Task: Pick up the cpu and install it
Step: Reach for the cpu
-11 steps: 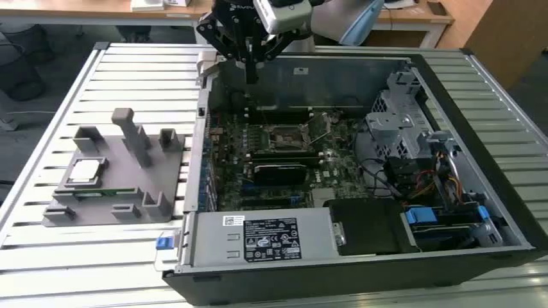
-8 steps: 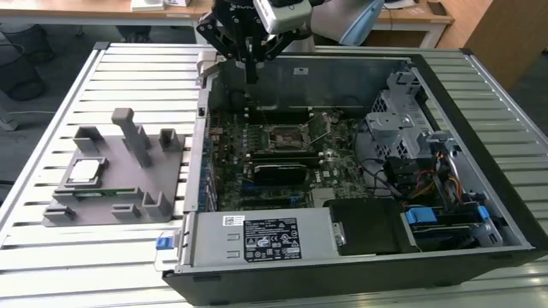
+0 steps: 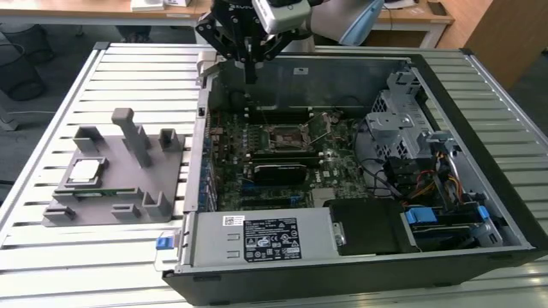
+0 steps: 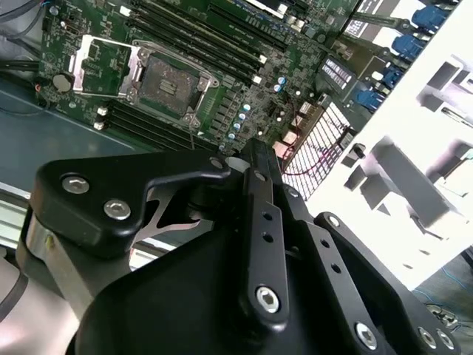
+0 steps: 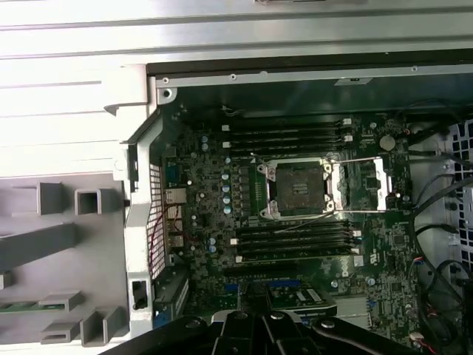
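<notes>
Currently cpu [image 3: 86, 170] lies flat in pocket of grey holder [image 3: 86, 208] on slatted surface [image 3: 137, 83], outside computer case [image 3: 360, 276] and well apart from claw [image 3: 250, 76]. Claw pressed together, empty, hanging over case's inside, near far wall.

Risks, as I judge:
- thin flat chip gives little edge for grip, may slip or tilt
- holder's upright posts near it may catch claw
- tilted or wrongly turned seating could harm open socket [image 5: 299, 188]

Count: one cpu, one holder, one green memory stick [image 3: 99, 191], one socket, one case.
</notes>
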Motion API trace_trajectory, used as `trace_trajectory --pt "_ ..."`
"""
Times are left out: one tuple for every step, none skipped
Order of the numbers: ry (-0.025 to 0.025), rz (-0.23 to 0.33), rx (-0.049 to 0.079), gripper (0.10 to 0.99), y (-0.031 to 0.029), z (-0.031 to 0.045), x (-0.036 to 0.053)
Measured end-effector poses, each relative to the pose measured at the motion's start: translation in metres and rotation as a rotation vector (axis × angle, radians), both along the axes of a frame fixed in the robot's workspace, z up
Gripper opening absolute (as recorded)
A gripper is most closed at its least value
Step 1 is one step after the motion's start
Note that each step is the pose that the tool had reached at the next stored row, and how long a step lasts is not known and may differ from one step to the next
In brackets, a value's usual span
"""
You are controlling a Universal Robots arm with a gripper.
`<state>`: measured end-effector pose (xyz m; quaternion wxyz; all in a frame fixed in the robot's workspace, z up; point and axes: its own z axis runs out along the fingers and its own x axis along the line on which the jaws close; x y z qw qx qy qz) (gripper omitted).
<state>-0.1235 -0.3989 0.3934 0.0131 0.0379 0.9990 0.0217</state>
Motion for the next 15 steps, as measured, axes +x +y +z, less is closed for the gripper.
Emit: trace_trajectory --pt "0.0000 0.000 0.000 0.106 0.0000 0.0000 -0.0012" --pt "0.0000 0.000 0.000 0.106 0.0000 0.0000 -0.0027" --pt "-0.0001 0.000 0.000 0.106 0.0000 -0.0001 -0.0040" --pt "0.0000 0.000 0.000 0.106 0.0000 0.0000 -0.0052" --pt "0.0000 0.000 0.000 0.106 0.0000 0.0000 -0.0064" --pt "0.0000 0.000 0.000 0.106 0.0000 0.0000 -0.0075" --pt "-0.0001 0.000 0.000 0.106 0.0000 -0.0001 -0.0085" --pt "-0.0001 0.000 0.000 0.106 0.0000 -0.0001 -0.0095" --pt "-0.0001 0.000 0.000 0.106 0.0000 -0.0001 -0.0105" --pt "-0.0001 0.000 0.000 0.106 0.0000 -0.0001 -0.0114" --pt "0.0000 0.000 0.000 0.106 0.0000 -0.0001 -0.0124" --pt "0.0000 0.000 0.000 0.106 0.0000 -0.0001 -0.0133" --pt "0.0000 0.000 0.000 0.106 0.0000 -0.0001 -0.0143" --pt "0.0000 0.000 0.000 0.106 0.0000 -0.0001 -0.0152" --pt "0.0000 0.000 0.000 0.106 0.0000 -0.0001 -0.0163"
